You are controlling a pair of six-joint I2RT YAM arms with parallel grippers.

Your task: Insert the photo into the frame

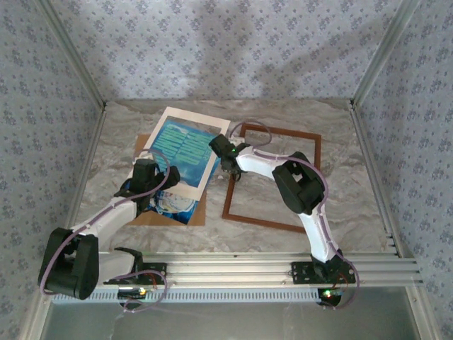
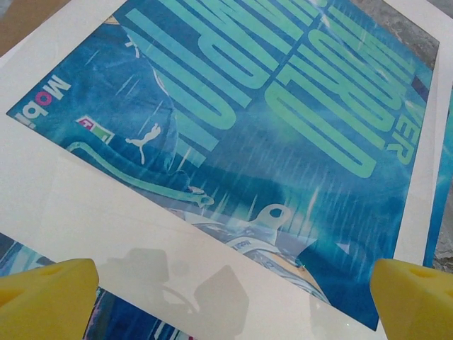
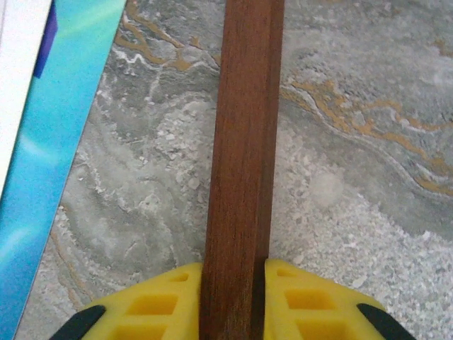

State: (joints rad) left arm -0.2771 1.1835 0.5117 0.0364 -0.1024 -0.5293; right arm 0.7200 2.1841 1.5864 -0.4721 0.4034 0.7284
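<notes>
The frame (image 1: 272, 178), thin dark reddish-brown wood, lies flat on the right half of the table. My right gripper (image 1: 230, 172) is at its left rail. In the right wrist view that rail (image 3: 244, 142) runs between the two yellow fingers (image 3: 152, 304), which press on both of its sides, so the right gripper (image 3: 233, 301) is shut on it. The blue-and-teal photo (image 1: 182, 147) lies to the left under a cream-white mat (image 1: 202, 180), and its lower end (image 1: 173, 205) sticks out. My left gripper (image 2: 230, 304) hovers wide open over the mat (image 2: 106, 212) and photo (image 2: 269, 134), with nothing between its fingers.
A brown backing board (image 1: 199, 212) lies under the photo and mat. The marble tabletop (image 1: 340, 184) is walled by metal rails and patterned panels at the left, right and back. The photo's edge (image 3: 56, 142) lies a short way left of the gripped rail.
</notes>
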